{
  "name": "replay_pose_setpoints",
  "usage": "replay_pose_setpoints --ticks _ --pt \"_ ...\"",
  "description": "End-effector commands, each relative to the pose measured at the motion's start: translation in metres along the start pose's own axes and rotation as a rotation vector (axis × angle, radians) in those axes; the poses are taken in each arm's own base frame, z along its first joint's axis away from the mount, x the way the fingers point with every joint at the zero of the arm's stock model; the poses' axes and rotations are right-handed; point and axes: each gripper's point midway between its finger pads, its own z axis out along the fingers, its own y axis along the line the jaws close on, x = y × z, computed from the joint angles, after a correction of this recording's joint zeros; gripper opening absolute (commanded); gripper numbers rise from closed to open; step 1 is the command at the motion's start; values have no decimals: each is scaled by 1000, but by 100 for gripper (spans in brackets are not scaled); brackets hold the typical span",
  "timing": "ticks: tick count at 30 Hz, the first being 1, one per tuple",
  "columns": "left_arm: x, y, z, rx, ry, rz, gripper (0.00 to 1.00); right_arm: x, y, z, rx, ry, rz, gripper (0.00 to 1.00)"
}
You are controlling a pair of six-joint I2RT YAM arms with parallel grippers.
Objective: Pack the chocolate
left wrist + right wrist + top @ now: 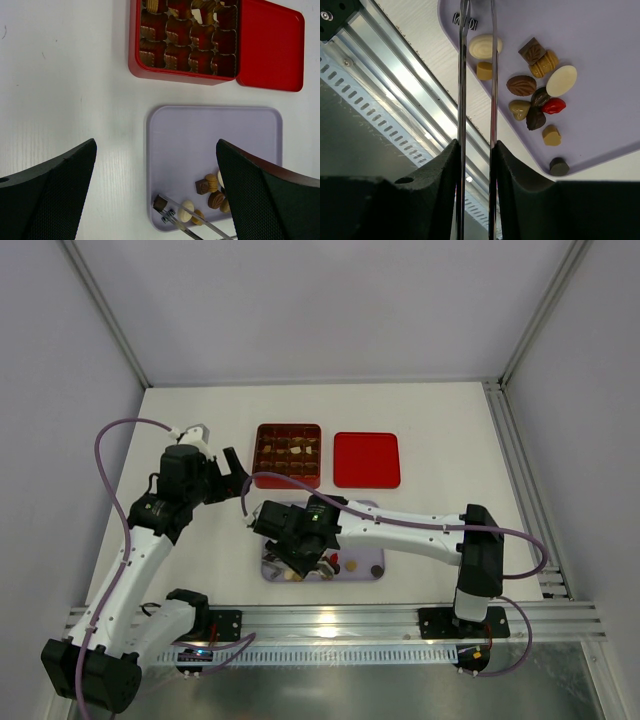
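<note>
The chocolate [540, 95] lies as several small brown, tan, cream and one red piece on the lilac tray [600, 45]. My right gripper [476, 145] is shut on metal tweezers [462, 75], low over the tray's near left corner [300, 540]. In the left wrist view the tweezers [200, 222] pinch a dark brown square piece [160, 204] at that corner. My left gripper [156, 150] is open and empty, above the bare table to the left of the red box. The red gridded box [185, 42] holds several pieces.
The red lid [366, 459] lies flat to the right of the box [287, 454]. The tray [365, 558] sits close to the aluminium rail [400, 618] at the table's near edge. White walls and frame posts enclose the table.
</note>
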Motion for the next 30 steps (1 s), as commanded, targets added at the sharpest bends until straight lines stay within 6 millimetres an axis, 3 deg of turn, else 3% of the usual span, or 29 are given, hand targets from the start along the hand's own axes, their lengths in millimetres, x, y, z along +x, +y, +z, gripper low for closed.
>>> replay_pose_setpoints --ticks 1,7,15,21,26,30 --pt "-15 -3 -8 5 -54 6 100 -20 -3 -23 8 -96 3 32" --pt "-15 -3 -7 6 -52 7 100 -23 -14 -34 26 -127 28 32" --pt "-16 -2 -8 2 -58 7 100 -36 -45 -48 62 -175 84 32" --pt "-17 -2 -9 0 -61 4 100 -65 -88 -64 107 -246 155 32" --pt "-17 -2 -9 2 -62 4 100 -102 -123 -74 134 -332 218 32" --pt "-16 -2 -8 3 -56 4 100 -128 -149 -63 163 -350 249 32"
